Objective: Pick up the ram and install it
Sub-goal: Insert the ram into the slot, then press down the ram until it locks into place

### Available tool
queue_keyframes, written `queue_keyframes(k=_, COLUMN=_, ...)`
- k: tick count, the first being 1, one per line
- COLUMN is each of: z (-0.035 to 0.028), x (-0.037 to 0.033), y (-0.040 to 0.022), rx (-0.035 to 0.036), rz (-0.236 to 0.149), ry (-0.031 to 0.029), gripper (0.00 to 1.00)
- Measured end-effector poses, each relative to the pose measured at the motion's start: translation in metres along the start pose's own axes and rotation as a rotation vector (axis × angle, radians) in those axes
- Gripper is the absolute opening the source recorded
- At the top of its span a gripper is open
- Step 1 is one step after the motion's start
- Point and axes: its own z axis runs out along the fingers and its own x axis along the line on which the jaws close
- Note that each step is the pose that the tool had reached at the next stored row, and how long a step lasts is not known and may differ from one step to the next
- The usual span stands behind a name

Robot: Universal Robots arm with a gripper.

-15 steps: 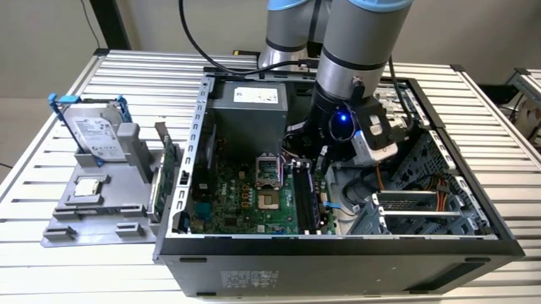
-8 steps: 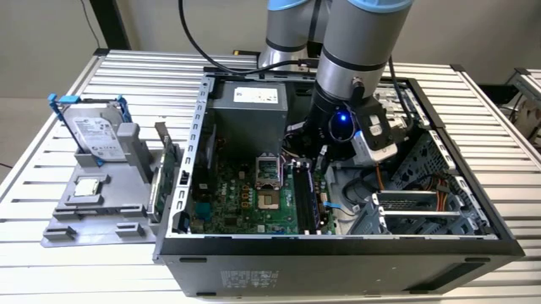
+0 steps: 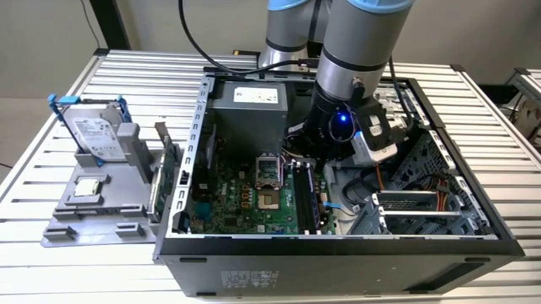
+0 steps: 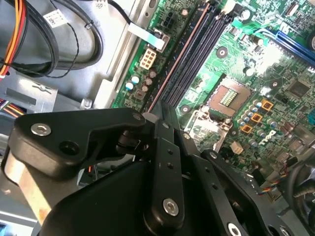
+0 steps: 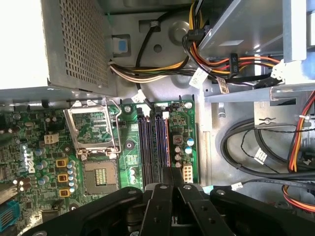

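The ram (image 5: 167, 142) shows edge-on in both wrist views as a thin reddish-brown line. It lies along the outermost of the black memory slots (image 5: 150, 142), the one farthest from the processor socket (image 5: 101, 174). Its long axis runs parallel to the slots. Its middle sits at the tips of the jaws and one end points away along the motherboard (image 5: 130, 120) toward the power supply (image 5: 78, 44). I cannot tell whether it is fully seated.

The gripper (image 5: 172, 171) reaches down into the open computer case (image 3: 194, 158). Its jaws are drawn close together, with the middle of the stick pinched between them.

In the exterior view the slots run roughly from 12 o'clock to 6 o'clock across the board, leaning slightly toward 5. The arm (image 3: 359, 57) comes in from 12 o'clock over the case. The processor socket lies at 9 o'clock of the slots. Bundles of orange, yellow and black cables (image 5: 231, 64) lie at 3 o'clock beside the drive bays.

Outside the case, at its 9 o'clock, a silver hard drive (image 3: 91, 133) with blue rails stands upright in a grey holder (image 3: 93, 215) on the slatted table (image 3: 50, 266).
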Motion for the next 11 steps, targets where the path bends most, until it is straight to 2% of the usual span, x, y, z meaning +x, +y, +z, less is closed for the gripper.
queue_keyframes(k=11, z=0.0000, x=0.0000, y=0.0000, rx=-0.0037, rz=0.000, ry=0.0003, gripper=0.00)
